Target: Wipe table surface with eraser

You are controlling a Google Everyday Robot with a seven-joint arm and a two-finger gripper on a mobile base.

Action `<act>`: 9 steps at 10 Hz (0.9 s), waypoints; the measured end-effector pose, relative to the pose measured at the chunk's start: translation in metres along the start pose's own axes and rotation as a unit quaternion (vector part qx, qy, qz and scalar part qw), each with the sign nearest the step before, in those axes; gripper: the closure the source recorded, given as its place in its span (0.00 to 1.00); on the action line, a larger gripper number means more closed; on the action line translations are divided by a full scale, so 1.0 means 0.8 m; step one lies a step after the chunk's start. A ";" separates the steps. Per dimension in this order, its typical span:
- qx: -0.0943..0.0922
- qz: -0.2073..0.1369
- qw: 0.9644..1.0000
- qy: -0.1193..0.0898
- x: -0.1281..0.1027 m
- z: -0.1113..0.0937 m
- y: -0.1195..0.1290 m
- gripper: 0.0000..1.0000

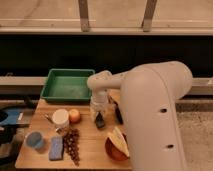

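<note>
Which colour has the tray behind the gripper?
Green tray, beyond the gripper over the table; camera view.

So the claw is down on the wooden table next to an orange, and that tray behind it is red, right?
Not quite: the tray is green, not red, as the camera view shows. The rest holds: the claw is down at the wooden table, with the orange just beside it.
</note>
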 end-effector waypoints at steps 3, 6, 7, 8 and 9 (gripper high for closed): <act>-0.001 -0.063 0.998 -0.003 -0.019 0.003 0.078 1.00; -0.001 -0.062 0.998 -0.003 -0.013 0.003 0.094 1.00; -0.003 -0.053 0.999 -0.002 -0.002 0.004 0.091 1.00; -0.003 -0.045 0.999 -0.001 0.011 0.005 0.085 1.00; -0.004 -0.028 1.000 0.001 0.035 0.006 0.072 1.00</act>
